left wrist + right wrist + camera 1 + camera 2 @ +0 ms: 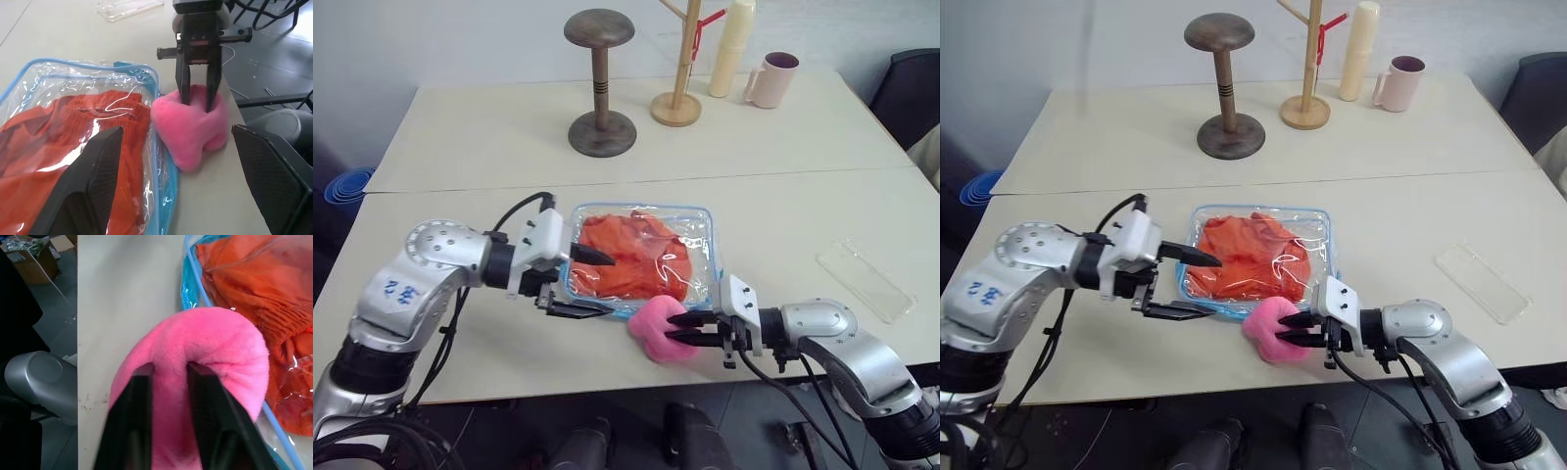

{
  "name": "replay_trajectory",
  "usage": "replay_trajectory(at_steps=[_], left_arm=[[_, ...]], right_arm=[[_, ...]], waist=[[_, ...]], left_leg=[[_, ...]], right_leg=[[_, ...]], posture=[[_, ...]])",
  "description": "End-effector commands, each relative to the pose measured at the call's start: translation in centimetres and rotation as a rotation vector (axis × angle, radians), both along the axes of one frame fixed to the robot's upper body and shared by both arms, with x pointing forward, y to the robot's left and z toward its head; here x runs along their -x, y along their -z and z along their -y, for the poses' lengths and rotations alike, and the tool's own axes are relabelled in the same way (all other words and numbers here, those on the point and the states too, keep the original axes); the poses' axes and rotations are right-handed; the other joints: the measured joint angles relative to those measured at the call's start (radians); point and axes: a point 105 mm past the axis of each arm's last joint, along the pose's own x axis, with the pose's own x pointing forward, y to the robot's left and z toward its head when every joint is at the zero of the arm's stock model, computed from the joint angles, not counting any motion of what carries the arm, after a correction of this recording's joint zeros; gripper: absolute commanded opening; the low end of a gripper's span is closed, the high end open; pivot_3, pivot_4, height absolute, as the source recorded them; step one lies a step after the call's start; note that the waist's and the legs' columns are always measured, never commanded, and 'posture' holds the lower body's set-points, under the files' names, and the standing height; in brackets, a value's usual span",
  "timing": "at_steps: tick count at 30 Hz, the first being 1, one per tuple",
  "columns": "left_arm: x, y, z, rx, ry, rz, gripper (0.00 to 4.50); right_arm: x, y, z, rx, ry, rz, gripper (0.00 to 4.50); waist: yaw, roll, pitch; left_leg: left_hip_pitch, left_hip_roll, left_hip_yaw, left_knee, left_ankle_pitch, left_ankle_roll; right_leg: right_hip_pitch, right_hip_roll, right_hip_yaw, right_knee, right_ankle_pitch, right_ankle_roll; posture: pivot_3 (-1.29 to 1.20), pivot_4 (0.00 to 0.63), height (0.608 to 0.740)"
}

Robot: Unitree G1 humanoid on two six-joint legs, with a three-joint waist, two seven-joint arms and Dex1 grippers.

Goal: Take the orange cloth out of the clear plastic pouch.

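Left eye view shows two pale tables (783, 206) joined, dark floor below. At centre lies the clear plastic pouch (703, 227) with the orange cloth (631, 259) inside. Left gripper (590, 282) is spread wide at its left edge; right gripper (685, 328) is pressed into a pink plush (656, 328).

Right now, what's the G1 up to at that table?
It is working on a clear plastic pouch lying on the table with an orange cloth still inside. The left gripper hangs at the pouch's near-left edge, jaws open, holding nothing. The right gripper has its jaws pressed into a pink plush lying against the pouch's near corner. The cloth is not out yet.
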Motion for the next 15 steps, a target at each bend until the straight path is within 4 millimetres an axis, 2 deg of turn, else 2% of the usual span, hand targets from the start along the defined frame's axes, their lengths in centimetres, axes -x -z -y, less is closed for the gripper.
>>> replay_trajectory(at_steps=[1, 3, 7, 9, 12, 15], left_arm=[[-0.2, 0.4, 1.7, -0.033, 0.075, 0.042, 3.73], [-0.4, 0.8, 2.7, -0.048, 0.112, 0.053, 3.73], [-1.2, 1.5, 5.7, -0.041, 0.164, 0.043, 3.73], [-1.7, 2.9, 6.9, -0.09, 0.184, 0.079, 3.73], [-2.0, 4.3, 8.1, -0.124, 0.21, 0.103, 3.73], [-1.9, 4.7, 8.7, -0.115, 0.223, 0.093, 3.73]], right_arm=[[0.4, -1.4, 0.5, 0.013, 0.002, 0.064, 2.44], [0.4, -2.8, 0.8, -0.007, 0.02, 0.103, 2.44], [0.5, -7.4, 1.9, -0.121, 0.078, 0.14, 2.44], [0.5, -9.0, 2.7, -0.145, 0.11, 0.153, 2.44], [-0.1, -9.5, 4.7, -0.067, 0.173, 0.186, 2.44], [-1.5, -7.1, 7.8, 0.214, 0.21, 0.3, 2.44]], waist=[[0.0, 0.0, 0.0], [0.0, 0.0, 0.0], [0.001, 0.0, 0.0], [0.002, 0.0, 0.0], [0.002, 0.0, 0.0], [0.004, -0.001, 0.0]], left_leg=[[0.0, 0.0, 0.0, 0.0, 0.0, 0.0], [0.0, 0.0, 0.0, 0.0, 0.0, 0.0], [-0.001, 0.0, 0.0, 0.001, 0.0, 0.0], [-0.001, -0.001, 0.0, 0.001, 0.0, 0.0], [-0.001, -0.001, 0.0, 0.001, 0.0, 0.0], [-0.001, -0.001, 0.001, 0.001, 0.0, 0.001]], right_leg=[[0.0, 0.0, 0.0, 0.0, 0.0, 0.0], [0.0, 0.0, 0.0, 0.0, 0.0, 0.0], [0.0, 0.0, 0.0, 0.0, 0.0, 0.0], [0.0, 0.0, 0.0, 0.0, 0.0, 0.0], [0.0, 0.0, 0.0, 0.0, 0.0, 0.001], [-0.001, -0.001, -0.001, 0.0, 0.0, 0.001]], posture=[[0.0, 0.15, 0.74], [0.0, 0.15, 0.74], [0.0, 0.15, 0.74], [0.0, 0.15, 0.74], [0.0, 0.15, 0.74], [0.0, 0.15, 0.74]])
